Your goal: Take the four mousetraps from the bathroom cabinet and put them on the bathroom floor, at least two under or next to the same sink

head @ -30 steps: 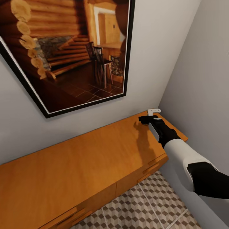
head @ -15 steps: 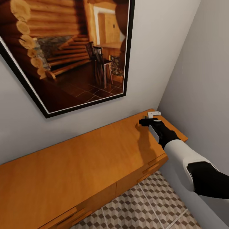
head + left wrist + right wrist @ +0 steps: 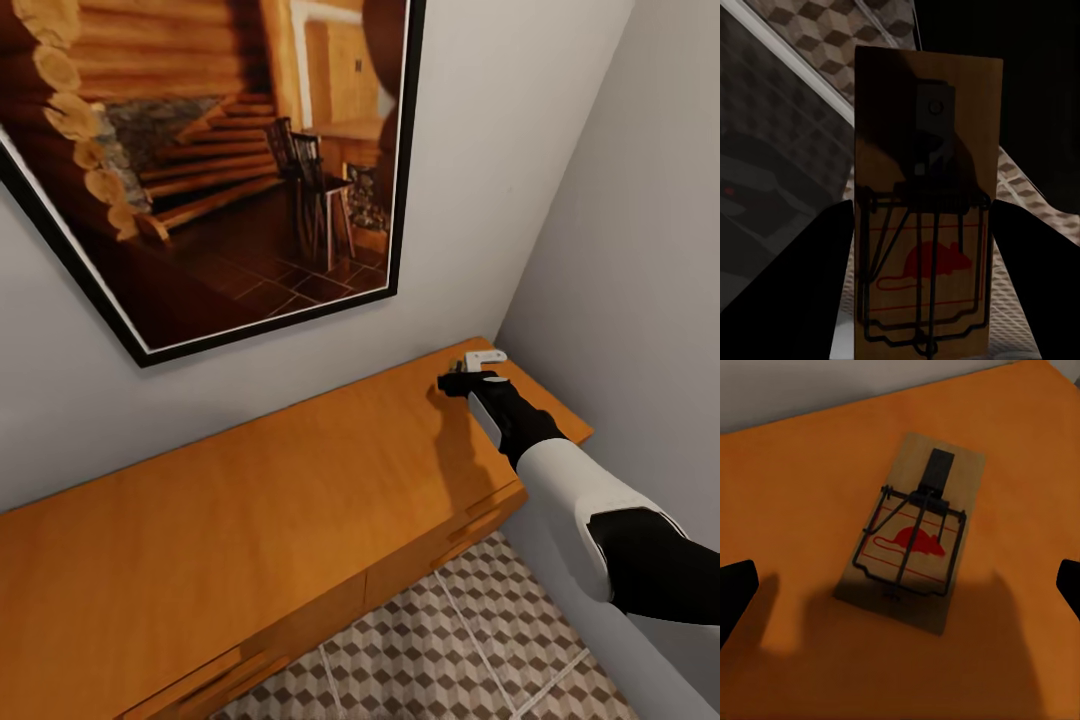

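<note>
My left gripper (image 3: pixel 922 247) holds one mousetrap (image 3: pixel 921 225) between its dark fingers, with the cube-patterned bathroom floor (image 3: pixel 817 34) showing past it, so I only need to keep that grip steady. My right gripper (image 3: pixel 468 372) is spread wide over the far right end of the cabinet (image 3: pixel 250 510), where a second mousetrap (image 3: pixel 913 540) lies flat on the orange counter top, centred between my fingertips. I judge the step to be picking it up: I should come straight down, keep the plate centred, and close on its long wooden edges, clear of the wire bar. The top is smooth and bare around it. A large framed picture (image 3: pixel 210 170) hangs on the grey wall above, and the corner wall sits close on the right, so I have little room to swing
</note>
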Motion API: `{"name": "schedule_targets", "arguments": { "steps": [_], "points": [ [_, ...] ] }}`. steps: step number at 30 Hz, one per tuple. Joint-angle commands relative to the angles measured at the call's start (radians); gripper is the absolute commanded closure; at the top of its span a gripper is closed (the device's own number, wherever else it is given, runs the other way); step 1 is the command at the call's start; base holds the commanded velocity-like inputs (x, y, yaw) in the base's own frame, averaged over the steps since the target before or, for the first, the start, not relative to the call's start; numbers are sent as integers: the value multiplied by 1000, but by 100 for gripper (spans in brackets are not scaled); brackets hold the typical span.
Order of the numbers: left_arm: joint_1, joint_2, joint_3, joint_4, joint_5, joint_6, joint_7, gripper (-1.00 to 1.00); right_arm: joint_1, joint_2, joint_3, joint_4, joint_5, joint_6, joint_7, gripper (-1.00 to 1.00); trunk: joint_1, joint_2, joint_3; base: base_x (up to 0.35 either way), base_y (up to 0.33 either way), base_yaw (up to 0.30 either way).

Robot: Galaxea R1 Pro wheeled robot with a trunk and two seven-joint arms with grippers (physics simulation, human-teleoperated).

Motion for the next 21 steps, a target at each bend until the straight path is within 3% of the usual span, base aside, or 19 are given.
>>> {"name": "schedule_targets", "arguments": {
  "steps": [1,21],
  "points": [
    [-1,-1,-8,2,8,1,3,100,-1,-1,9,-1,-10,5,-8,-100,0,-2,-3,0,0,0],
    [-1,-2,-8,2,9,1,3,100,-1,-1,10,-4,-10,5,-9,-100,0,-2,-9,0,0,0]
  ]
}}
